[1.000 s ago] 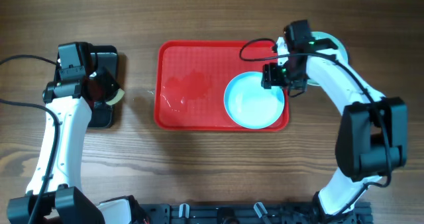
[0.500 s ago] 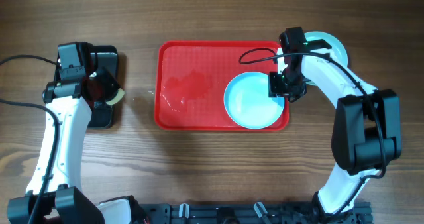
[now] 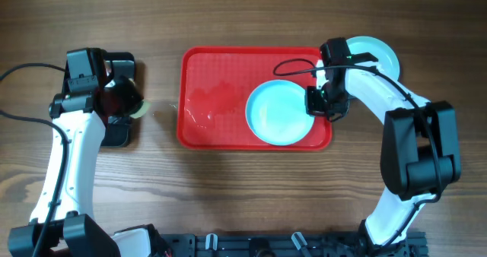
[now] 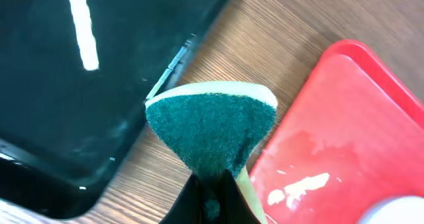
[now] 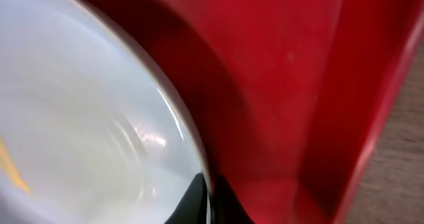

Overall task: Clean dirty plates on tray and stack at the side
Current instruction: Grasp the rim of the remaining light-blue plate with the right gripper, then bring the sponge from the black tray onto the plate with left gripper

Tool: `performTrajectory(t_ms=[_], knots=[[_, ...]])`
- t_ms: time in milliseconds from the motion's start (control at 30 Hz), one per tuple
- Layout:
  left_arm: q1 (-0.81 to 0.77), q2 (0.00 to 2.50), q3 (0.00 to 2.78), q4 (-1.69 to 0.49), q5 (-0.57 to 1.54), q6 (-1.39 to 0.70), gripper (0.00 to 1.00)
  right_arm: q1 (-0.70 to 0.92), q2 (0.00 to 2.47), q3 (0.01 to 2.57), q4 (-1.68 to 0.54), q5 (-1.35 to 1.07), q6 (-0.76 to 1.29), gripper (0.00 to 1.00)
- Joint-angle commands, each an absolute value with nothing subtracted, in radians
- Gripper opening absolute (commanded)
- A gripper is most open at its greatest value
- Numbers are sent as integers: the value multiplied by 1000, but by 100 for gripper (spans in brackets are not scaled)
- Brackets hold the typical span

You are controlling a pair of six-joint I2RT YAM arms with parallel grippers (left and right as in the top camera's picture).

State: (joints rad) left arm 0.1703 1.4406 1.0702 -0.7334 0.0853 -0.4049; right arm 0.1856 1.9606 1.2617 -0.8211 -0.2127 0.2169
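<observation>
A pale turquoise plate (image 3: 278,114) lies on the right half of the red tray (image 3: 205,63). My right gripper (image 3: 313,103) is shut on the plate's right rim. The right wrist view shows the plate's rim (image 5: 179,118) pinched between the fingers of the right gripper (image 5: 209,201), with the tray's wall (image 5: 298,85) beside it. A second turquoise plate (image 3: 380,53) rests on the table right of the tray, partly hidden by the arm. My left gripper (image 4: 212,197) is shut on a green and yellow sponge (image 4: 212,128), held above the table between the black tray (image 4: 66,85) and the red tray (image 4: 344,138).
A wet smear (image 3: 217,101) covers the left half of the red tray. The black tray (image 3: 122,131) sits at the far left under the left arm. Cables run along both arms, and a black rail lines the table's front edge.
My right gripper has closed on the plate's rim, and the plate has slid a little to the left on the tray. The left arm with the sponge has barely moved.
</observation>
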Motion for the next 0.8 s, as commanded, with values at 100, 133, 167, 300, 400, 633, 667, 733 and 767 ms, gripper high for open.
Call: performTrajectory(t_ms=[100,133,167,300,400,633,667,733,767], knots=[[83,1447,1064,-727,198,-397,4,271,1971,1258,-731,-279,291,4],[55,1448,1064,-721,198,-397,4,300,1971,1258,-716,-279,292,5],[25,1448,1064,-711,198,-397,4,319,1971,1258,-706,-279,295,4],[-97,1454,1064,-652,197,-399,4,403,1971,1258,-660,-206,348,4],[-187,1467,1064,-606,176,-400,4,426,1971,1258,-654,-164,348,4],[-410,1525,1064,-538,-111,-400,4,425,1971,1258,-649,-165,348,4],[-424,1532,1064,-533,-111,-400,4,425,1971,1258,-648,-165,348,4],[-465,1546,1064,-515,-111,-400,4,425,1971,1258,-647,-165,347,4],[-487,1552,1064,-503,-111,-400,4,425,1971,1258,-647,-164,347,4]])
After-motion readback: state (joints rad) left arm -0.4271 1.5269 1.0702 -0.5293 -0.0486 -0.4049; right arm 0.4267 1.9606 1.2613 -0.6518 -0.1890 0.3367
